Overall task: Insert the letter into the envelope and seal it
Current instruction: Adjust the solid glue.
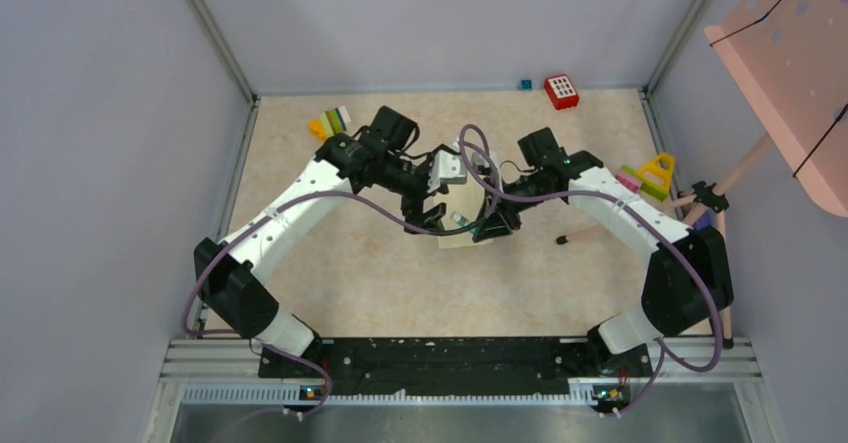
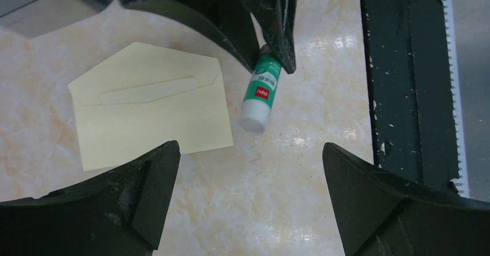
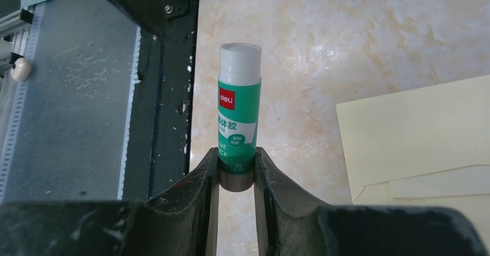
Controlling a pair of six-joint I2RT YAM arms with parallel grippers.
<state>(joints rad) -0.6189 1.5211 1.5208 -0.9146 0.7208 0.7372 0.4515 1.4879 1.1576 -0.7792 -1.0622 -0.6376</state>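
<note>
Marbled beige table (image 2: 277,210) spreads below you. Your left gripper (image 2: 249,152) hangs spread wide over the cream envelope (image 2: 150,114) (it lies flat on the table), while your right gripper (image 3: 237,159) clamps a green glue stick (image 3: 238,111) just beside it.

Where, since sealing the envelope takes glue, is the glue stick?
In the right wrist view the glue stick is clamped by its base in the jaws of the right gripper, the envelope lying just picture-right of it.
</note>
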